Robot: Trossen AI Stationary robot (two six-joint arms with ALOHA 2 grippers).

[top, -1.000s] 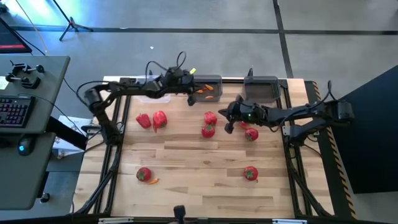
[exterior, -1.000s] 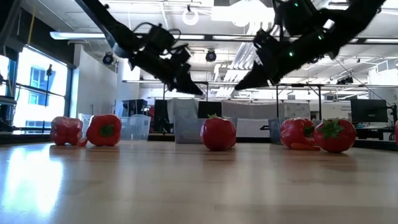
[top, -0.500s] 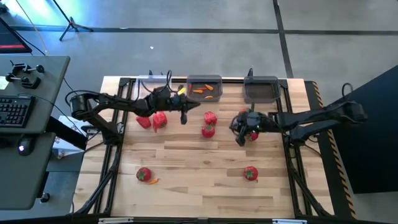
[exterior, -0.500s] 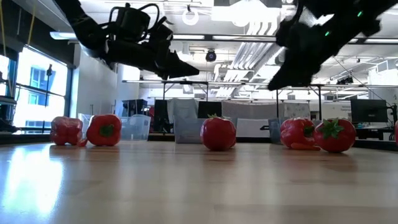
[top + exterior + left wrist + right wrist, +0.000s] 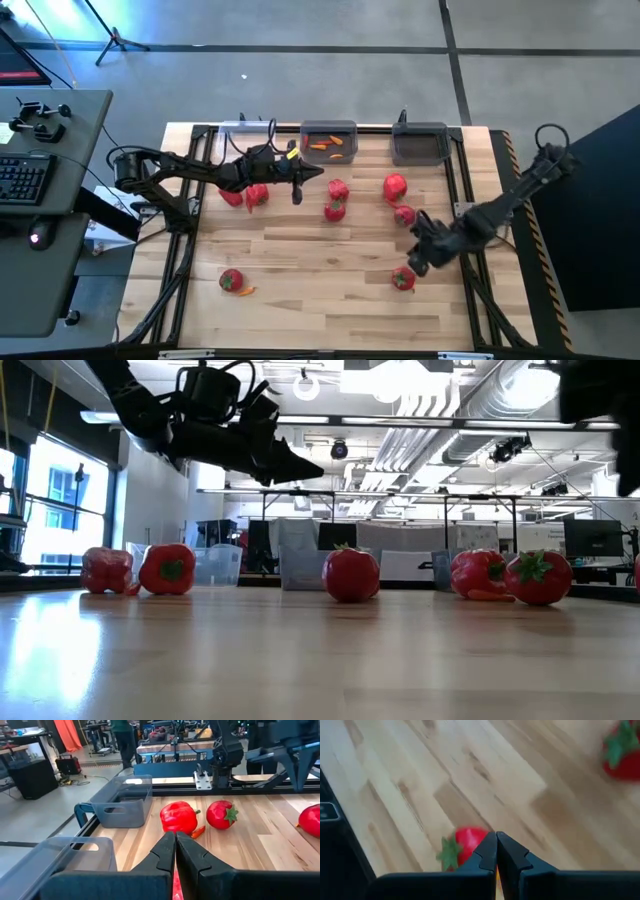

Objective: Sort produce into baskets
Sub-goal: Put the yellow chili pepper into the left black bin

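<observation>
The bench (image 5: 320,300) was pale wooden planking. Along its far edge stood three baskets: a clear basket (image 5: 245,135) on the left, a dark basket (image 5: 329,128) holding orange pieces in the middle, and another dark basket (image 5: 420,143) on the right. Red peppers and tomatoes lay scattered across the planks, with one tomato (image 5: 231,280) and a small orange piece (image 5: 247,291) near the front left.

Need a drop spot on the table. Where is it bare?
Bare wood runs along the near edge between the front-left tomato and the front-right tomato. The middle band is crowded: peppers, left gripper, more tomatoes.
</observation>
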